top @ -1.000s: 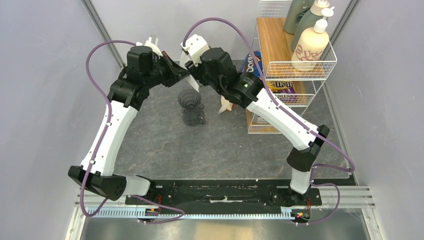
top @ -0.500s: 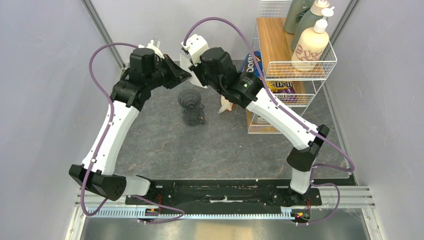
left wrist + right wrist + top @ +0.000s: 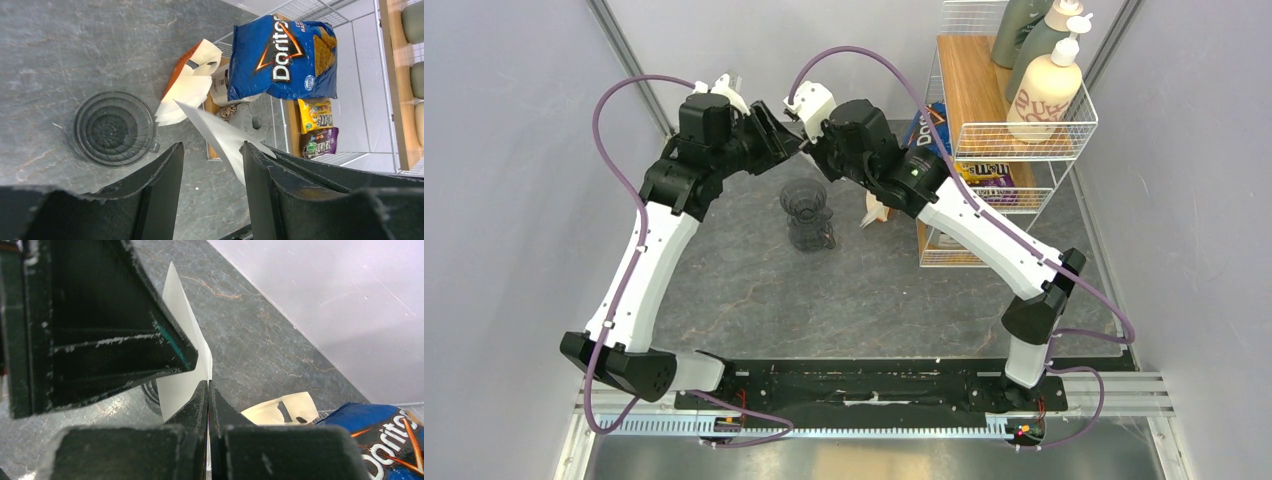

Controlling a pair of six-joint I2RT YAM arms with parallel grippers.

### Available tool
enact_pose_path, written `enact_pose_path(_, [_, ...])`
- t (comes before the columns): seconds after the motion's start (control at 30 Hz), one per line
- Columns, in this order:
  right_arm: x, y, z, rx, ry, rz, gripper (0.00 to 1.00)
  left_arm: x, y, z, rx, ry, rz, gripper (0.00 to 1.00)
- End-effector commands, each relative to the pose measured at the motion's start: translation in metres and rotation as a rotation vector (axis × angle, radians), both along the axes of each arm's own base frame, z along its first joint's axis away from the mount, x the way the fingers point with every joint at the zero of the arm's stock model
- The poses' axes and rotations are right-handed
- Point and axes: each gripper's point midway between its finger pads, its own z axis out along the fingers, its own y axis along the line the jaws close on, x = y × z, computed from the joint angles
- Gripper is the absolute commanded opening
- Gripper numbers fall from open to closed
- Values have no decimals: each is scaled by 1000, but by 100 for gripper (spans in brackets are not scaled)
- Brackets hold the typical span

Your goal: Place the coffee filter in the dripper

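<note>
One coffee filter (image 3: 220, 137), likely single, pinched by right gripper (image 3: 207, 386); one dripper (image 3: 112, 128).

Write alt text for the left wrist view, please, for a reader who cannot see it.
A flat white coffee filter pokes out between the open left fingers, over a grey stone-look table. The dark ribbed dripper sits empty at picture left. A beige filter packet and a blue Doritos bag lie beyond.
</note>
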Motion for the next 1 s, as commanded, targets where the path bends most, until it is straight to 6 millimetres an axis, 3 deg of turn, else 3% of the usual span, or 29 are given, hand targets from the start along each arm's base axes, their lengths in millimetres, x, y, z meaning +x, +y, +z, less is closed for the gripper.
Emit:
enact_pose_path(0.0, [-13, -10, 37, 39, -73, 48, 0, 4, 10, 17, 107, -87, -13, 54])
enact_pose_path(0.27, [-14, -8, 37, 21, -79, 62, 0, 6, 9, 7, 165, -78, -50, 36])
enact_pose_path(0.3, [-13, -8, 37, 18, -81, 65, 0, 6, 9, 8, 162, -78, -55, 31])
enact_pose_path(0.4, [-10, -6, 37, 13, -90, 59, 0, 4, 2, 5, 137, -61, -82, 6])
enact_pose_path(0.43, [-7, -7, 38, 11, -98, 43, 0, 4, 1, 4, 120, -44, -77, 2])
enact_pose_path(0.5, [4, -14, 43, 18, -129, -28, 0, 2, -1, 3, 71, -11, -52, 2])
enact_pose_path(0.63, [18, -24, 46, 39, -161, -145, 27, 1, -1, 3, -54, 37, 6, 2])
enact_pose_path(0.77, [17, -25, 43, 72, -153, -155, 40, 5, -2, 4, -186, 74, 46, 2])
enact_pose_path(0.83, [16, -28, 43, 86, -144, -168, 46, 8, -1, 5, -233, 86, 62, 2])
enact_pose_path(0.97, [16, -33, 38, 95, -124, -178, 47, 13, 0, 5, -311, 107, 76, 2])
